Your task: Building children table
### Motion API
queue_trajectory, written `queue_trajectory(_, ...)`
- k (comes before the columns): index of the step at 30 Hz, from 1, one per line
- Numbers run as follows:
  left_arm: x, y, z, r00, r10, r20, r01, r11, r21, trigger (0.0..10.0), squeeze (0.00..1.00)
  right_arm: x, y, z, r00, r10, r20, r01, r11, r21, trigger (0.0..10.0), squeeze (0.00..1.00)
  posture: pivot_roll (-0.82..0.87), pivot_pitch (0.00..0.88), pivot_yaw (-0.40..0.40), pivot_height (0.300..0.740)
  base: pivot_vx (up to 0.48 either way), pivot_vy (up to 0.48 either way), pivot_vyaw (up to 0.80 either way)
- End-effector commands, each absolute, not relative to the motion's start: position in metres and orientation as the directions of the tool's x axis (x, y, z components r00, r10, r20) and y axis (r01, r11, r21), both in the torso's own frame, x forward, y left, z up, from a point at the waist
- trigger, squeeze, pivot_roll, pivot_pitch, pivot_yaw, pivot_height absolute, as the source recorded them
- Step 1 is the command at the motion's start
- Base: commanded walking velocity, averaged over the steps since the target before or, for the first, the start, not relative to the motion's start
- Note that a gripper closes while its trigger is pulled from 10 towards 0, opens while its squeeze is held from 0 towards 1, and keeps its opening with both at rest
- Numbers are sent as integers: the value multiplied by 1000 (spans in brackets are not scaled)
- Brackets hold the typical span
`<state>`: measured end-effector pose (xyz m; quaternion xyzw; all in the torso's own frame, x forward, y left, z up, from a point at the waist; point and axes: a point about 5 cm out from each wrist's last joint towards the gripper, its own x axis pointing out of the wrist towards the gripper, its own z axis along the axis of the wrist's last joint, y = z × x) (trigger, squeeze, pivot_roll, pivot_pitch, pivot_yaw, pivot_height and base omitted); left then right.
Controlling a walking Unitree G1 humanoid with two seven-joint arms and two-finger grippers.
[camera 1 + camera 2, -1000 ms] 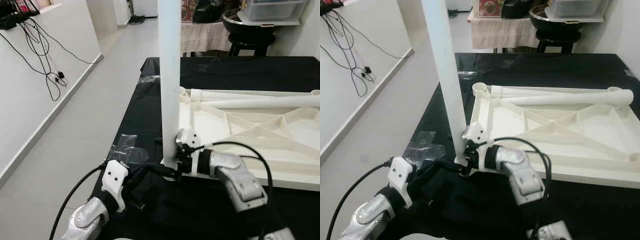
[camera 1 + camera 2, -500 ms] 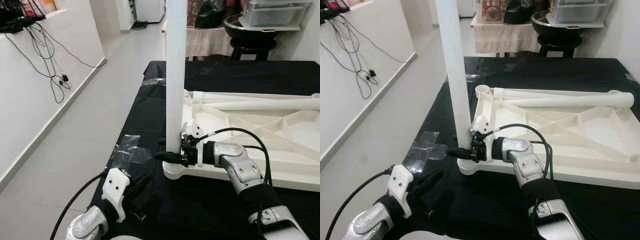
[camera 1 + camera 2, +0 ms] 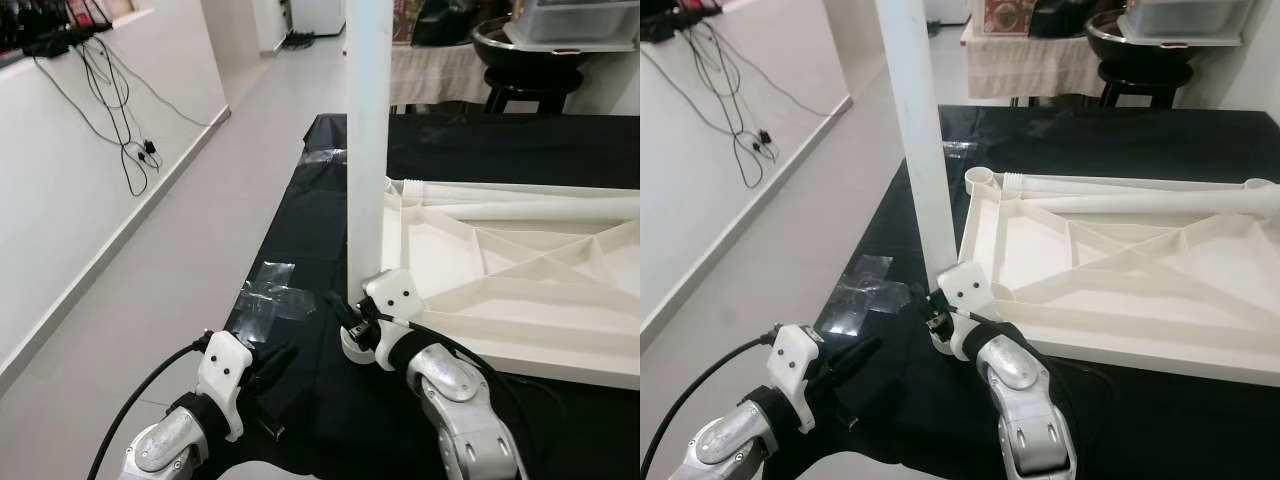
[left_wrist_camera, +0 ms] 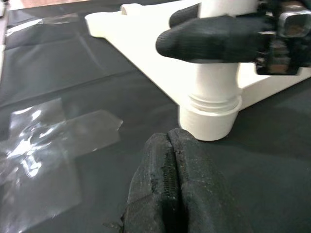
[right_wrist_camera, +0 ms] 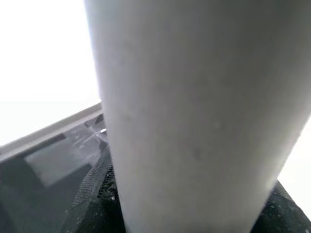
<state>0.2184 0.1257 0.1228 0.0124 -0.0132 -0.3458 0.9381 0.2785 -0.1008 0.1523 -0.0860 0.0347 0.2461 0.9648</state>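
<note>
A tall white table leg (image 3: 367, 150) stands upright in the corner socket (image 4: 210, 114) of the white tabletop (image 3: 520, 300), which lies upside down on the black-covered table. My right gripper (image 3: 350, 314) is at the leg's base, shut on it; a black finger (image 4: 214, 39) crosses the leg just above the socket collar. The right wrist view looks straight at the leg (image 5: 194, 111), with black fingers (image 5: 92, 194) on either side. My left gripper (image 3: 272, 366) hovers low over the cloth a little short of the socket, fingers (image 4: 170, 189) pressed together with nothing between them.
A second white leg (image 3: 520, 210) lies across the tabletop's far side. Clear tape patches (image 3: 272, 292) stick to the black cloth (image 3: 310, 200) near its left edge. Beyond that edge are floor, a white wall with dangling cables (image 3: 115, 110), and a stool (image 3: 530, 60) at the back.
The camera has shifted. My right arm has swung in closer to my body, its wrist now in front of the leg's base. The left gripper has barely moved and stays shut.
</note>
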Motion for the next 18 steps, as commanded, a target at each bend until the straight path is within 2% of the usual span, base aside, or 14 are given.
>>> queue_trajectory(1,220,130,118,755,-655,-10,655,754,40,10000,0,287,-119,129,890,399,-223,-422,904,-68,9608,0,-53,133,84,740,0,0,0)
queue_trajectory(2,220,129,119,753,-658,-6,657,753,38,10000,0,294,-115,131,868,453,-203,-466,885,-19,10000,0,-55,135,83,740,0,0,0)
queue_trajectory(4,220,129,119,753,-658,-6,657,753,38,10000,0,294,-115,131,868,453,-203,-466,885,-19,10000,0,-55,135,83,740,0,0,0)
queue_trajectory(5,221,129,119,754,-657,-3,657,753,36,10000,0,299,-112,136,842,511,-170,-519,855,-4,10000,145,-54,134,80,740,0,0,0)
queue_trajectory(6,221,129,119,757,-653,-1,653,757,34,10000,0,303,-110,140,802,580,-142,-583,812,19,10000,1000,-51,132,78,740,0,0,0)
queue_trajectory(7,221,129,119,757,-653,-1,653,757,34,10000,0,303,-110,140,802,580,-142,-583,812,19,10000,1000,-51,132,78,740,0,0,0)
queue_trajectory(8,221,128,119,759,-651,0,651,759,33,10000,0,305,-107,143,738,666,-112,-665,745,48,10000,1000,-46,129,75,740,0,0,0)
queue_trajectory(9,221,128,119,759,-651,0,651,759,33,10000,0,305,-107,143,738,666,-112,-665,745,48,10000,1000,-46,129,75,740,0,0,0)
queue_trajectory(11,221,128,120,759,-651,0,650,759,34,10000,0,307,-106,146,681,727,-87,-725,686,57,10000,1000,-43,129,75,740,0,0,0)
queue_trajectory(12,221,128,120,759,-651,0,651,758,34,10000,0,307,-106,151,623,779,-73,-778,627,53,10000,1000,-43,126,75,740,0,0,0)
queue_trajectory(13,221,128,120,759,-651,0,651,758,34,10000,0,307,-106,151,623,779,-73,-778,627,53,10000,1000,-43,126,75,740,0,0,0)
queue_trajectory(14,221,127,120,758,-652,0,652,758,34,10000,0,307,-106,155,557,827,-78,-828,561,26,10000,20,-41,125,75,740,0,0,0)
queue_trajectory(16,221,127,120,758,-652,0,652,758,34,10000,0,307,-106,155,557,827,-78,-828,561,26,10000,20,-41,125,75,740,0,0,0)
queue_trajectory(18,221,126,120,757,-653,1,653,757,33,10000,0,307,-108,159,387,911,-143,-921,389,-12,10000,0,-31,120,70,740,0,0,0)
